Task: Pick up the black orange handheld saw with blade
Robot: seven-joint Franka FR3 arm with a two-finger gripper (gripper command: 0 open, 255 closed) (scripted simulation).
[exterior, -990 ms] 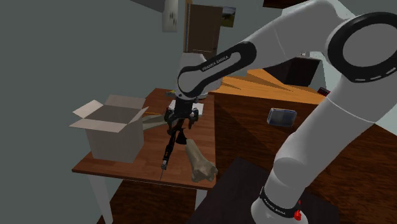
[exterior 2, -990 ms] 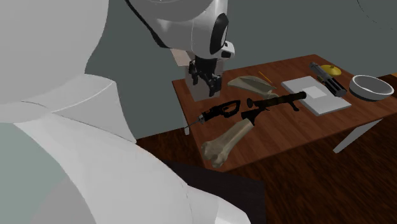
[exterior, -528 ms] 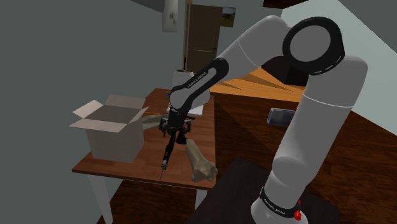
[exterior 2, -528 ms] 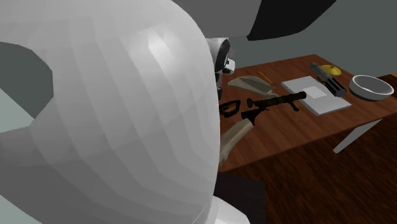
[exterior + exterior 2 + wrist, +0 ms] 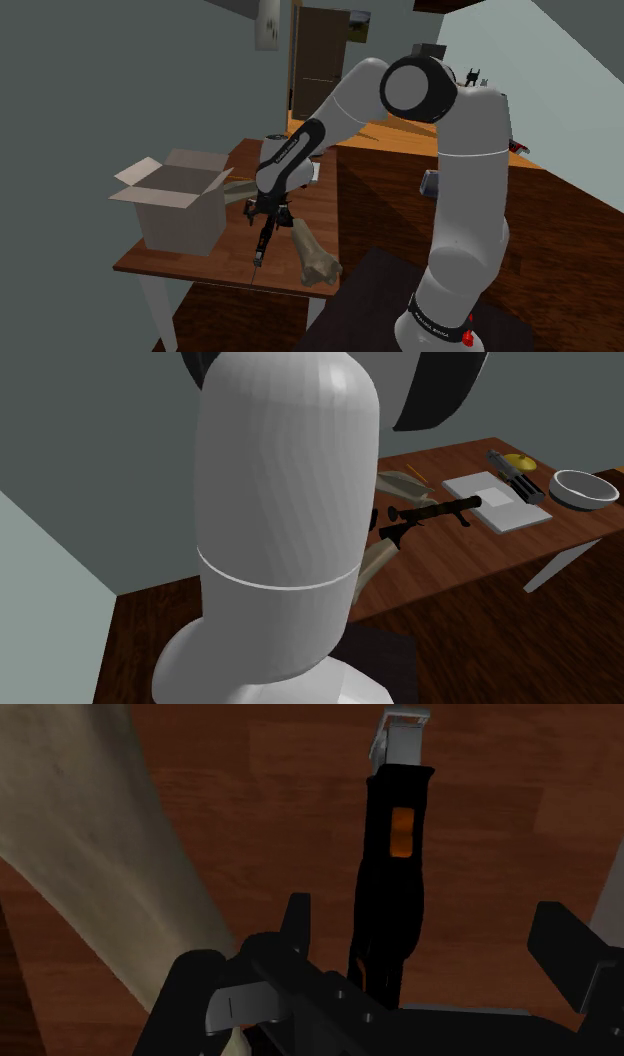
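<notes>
Saw (image 5: 392, 894) black with orange inlay, on brown table (image 5: 250, 784), handle untouched inside parted gripper (image 5: 428, 919)

You have an open grey cardboard box (image 5: 178, 205) on the brown wooden table (image 5: 225, 258) at the shoulder view's left, a long pale bone (image 5: 312, 255) near its right corner, and a white bowl (image 5: 583, 489) just beside a flat white pad (image 5: 497, 501).

Arm (image 5: 470, 200): smooth white rounded segments, centre right of shoulder view.
Joints (image 5: 418, 88): dark round caps.
Base (image 5: 438, 320): black band, white lettering, red dot.
Gripper (image 5: 428, 932): all black.
</notes>
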